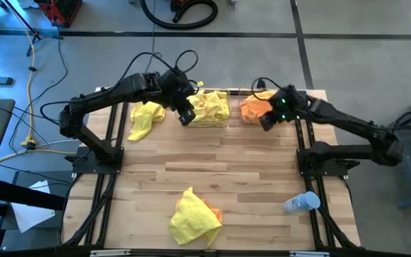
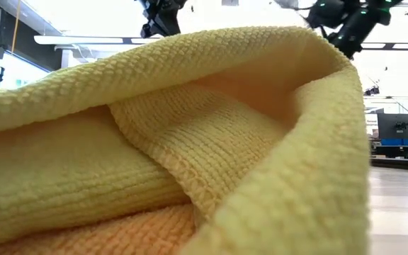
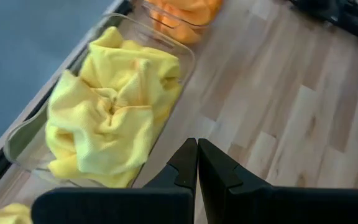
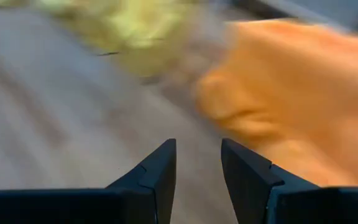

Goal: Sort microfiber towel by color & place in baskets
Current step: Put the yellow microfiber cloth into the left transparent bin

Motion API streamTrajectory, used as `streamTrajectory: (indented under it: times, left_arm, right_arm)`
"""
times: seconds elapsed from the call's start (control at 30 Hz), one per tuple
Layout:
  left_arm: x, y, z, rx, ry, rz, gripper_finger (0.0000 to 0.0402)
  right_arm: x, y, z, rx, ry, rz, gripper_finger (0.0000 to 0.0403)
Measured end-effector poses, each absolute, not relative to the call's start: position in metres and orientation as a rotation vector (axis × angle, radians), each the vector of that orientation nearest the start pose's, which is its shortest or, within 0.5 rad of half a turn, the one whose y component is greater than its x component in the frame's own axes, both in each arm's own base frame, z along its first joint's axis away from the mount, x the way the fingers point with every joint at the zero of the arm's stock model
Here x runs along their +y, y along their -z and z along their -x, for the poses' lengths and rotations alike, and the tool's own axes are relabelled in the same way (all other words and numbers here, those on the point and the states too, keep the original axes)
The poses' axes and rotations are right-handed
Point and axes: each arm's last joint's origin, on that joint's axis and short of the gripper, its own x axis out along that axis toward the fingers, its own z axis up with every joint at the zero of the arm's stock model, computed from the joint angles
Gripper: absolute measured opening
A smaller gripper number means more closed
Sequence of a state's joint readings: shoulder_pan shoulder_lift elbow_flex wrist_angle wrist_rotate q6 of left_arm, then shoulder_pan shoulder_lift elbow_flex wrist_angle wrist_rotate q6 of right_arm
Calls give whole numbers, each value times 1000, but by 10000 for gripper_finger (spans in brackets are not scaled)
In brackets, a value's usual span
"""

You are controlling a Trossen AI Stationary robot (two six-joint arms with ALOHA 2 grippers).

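Left gripper (image 3: 197, 163): pressed together, empty, beside yellow-filled basket (image 1: 211, 107). Right gripper (image 4: 197, 163): spread, empty, by orange-filled basket (image 1: 254, 108). Loose yellow towels: one (image 1: 144, 119) at table's far left, one (image 1: 193, 216) near front edge.

Layout of the table (image 1: 262, 157), seen from above. Two baskets stand side by side along the far edge: the left basket (image 1: 223, 121) holds a heap of towels (image 1: 211, 106), and the right basket (image 1: 242, 114) holds a second heap (image 1: 254, 107). A loose towel (image 1: 145, 118) lies on the table just left of the left basket. Near the front edge, left of centre, lies a crumpled pile of towels (image 1: 193, 215). A bottle (image 1: 302, 203) lies on its side near the front right corner. The left gripper (image 1: 186, 118) hangs at the left basket's front left corner, fingers together; the right gripper (image 1: 267, 123) hangs just in front of the right basket, fingers parted.
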State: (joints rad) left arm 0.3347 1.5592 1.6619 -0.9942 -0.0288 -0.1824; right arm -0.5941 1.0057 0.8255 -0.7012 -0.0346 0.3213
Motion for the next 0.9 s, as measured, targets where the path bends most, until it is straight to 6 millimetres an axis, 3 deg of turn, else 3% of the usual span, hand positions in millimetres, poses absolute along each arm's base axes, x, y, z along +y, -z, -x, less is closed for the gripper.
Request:
streamTrajectory:
  times: [0.17,0.33,0.47,0.6,0.73,0.9]
  left_arm:
    - [100,-378,-302,809,-507,324,1]
    - [100,-381,-306,743,-561,376,1]
    - [101,-380,-303,749,-637,402,1]
    - [101,-375,-297,786,-760,468,12]
    - [103,-369,-285,872,-872,494,46]
    - [120,-360,-272,975,-1000,497,102]
  right_arm:
    - [-83,-257,-157,548,347,-567,121]
    - [-72,-258,-157,454,252,-347,121]
    - [-73,-260,-160,445,250,-177,121]
    - [-75,-263,-163,409,270,-150,121]
    - [-76,-264,-163,388,291,-205,121]
    - [-75,-264,-163,392,293,-216,121]
